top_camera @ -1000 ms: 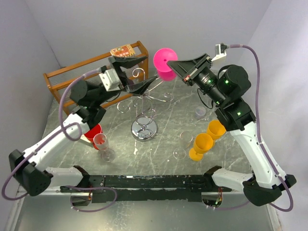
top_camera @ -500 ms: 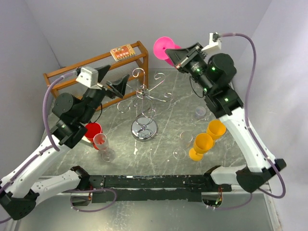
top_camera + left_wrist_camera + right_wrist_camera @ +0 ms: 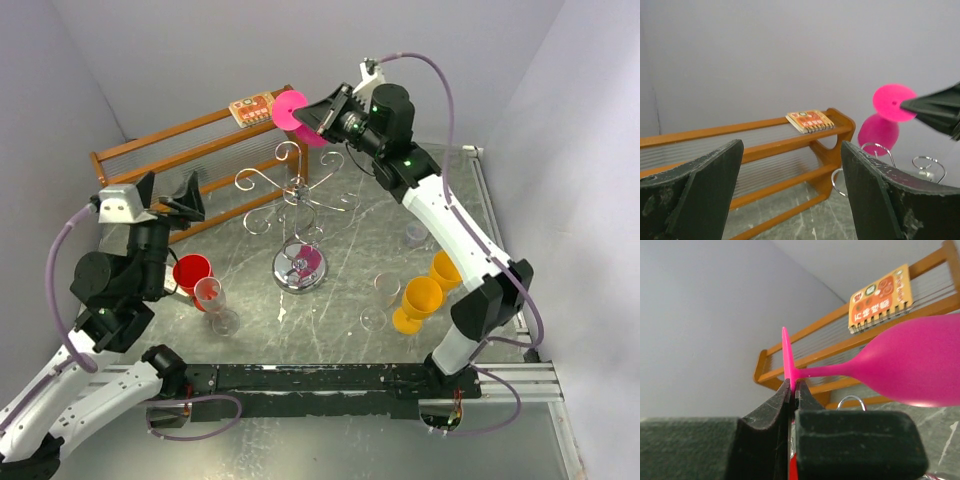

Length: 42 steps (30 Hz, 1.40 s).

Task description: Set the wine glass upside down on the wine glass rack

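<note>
The pink wine glass (image 3: 292,108) is held in the air on its side, over the back of the silver wire wine glass rack (image 3: 296,197) with its round chrome base (image 3: 298,266). My right gripper (image 3: 312,116) is shut on the edge of the glass's foot disc (image 3: 786,352); the bowl (image 3: 920,365) points right. A rack loop (image 3: 850,402) shows just below. My left gripper (image 3: 168,192) is open and empty, left of the rack near the wooden shelf. In the left wrist view the gripper (image 3: 790,150) faces the shelf, with the pink glass (image 3: 890,115) at the right.
A brown wooden shelf (image 3: 190,150) with a small notebook (image 3: 252,108) stands at the back left. A red cup (image 3: 190,272) and a clear glass (image 3: 212,300) stand at the left front. Two yellow cups (image 3: 420,302) and clear glasses (image 3: 385,290) stand at the right.
My right arm has swung left, carrying the pink glass from the back right to above the rack's back. My left arm has pulled away from the rack to the left.
</note>
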Available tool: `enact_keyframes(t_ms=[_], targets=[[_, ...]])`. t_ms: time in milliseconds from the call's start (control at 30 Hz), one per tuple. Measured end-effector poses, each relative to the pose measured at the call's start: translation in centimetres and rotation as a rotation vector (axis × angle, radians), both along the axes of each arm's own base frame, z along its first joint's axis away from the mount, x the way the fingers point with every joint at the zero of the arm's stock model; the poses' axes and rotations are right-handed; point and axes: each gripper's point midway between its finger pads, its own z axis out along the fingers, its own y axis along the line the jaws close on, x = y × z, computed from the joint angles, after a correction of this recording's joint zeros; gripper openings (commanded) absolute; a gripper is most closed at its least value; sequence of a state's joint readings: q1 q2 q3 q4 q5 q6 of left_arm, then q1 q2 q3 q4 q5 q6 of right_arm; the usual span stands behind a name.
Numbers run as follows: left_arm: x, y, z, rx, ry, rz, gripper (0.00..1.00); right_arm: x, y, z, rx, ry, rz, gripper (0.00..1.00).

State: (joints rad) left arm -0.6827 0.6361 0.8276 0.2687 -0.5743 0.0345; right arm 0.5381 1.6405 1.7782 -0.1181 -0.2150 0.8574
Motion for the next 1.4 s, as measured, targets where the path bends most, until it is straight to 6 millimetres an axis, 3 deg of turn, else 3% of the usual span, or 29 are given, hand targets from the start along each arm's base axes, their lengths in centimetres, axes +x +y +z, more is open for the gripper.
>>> enact_keyframes(t_ms=[200,467,600,1033,1400], targets=[[-0.6,0.9,0.7,-0.03,-0.027,0.018,0.89,0.1,2.9,-1.9,0.005,0.069,0.109,0.0],[-0.2,0.5,0.4,-0.02,-0.016,0.016,0.88,-1.4,5.4,-0.9,0.01,0.067,0.193,0.0],[-0.1,0.3,0.2,-0.014,-0.01,0.012,0.88,-1.6,6.0,-0.8,0.001,0.077,0.208,0.0],[-0.2,0.2,0.3,-0.03,-0.013,0.002,0.87,-2.9,8.1,-4.2,-0.051,0.165,0.276,0.0],[-0.2,0.1,0.3,-0.037,-0.013,-0.006,0.87,-3.6,8.4,-4.7,-0.056,0.202,0.302,0.0]])
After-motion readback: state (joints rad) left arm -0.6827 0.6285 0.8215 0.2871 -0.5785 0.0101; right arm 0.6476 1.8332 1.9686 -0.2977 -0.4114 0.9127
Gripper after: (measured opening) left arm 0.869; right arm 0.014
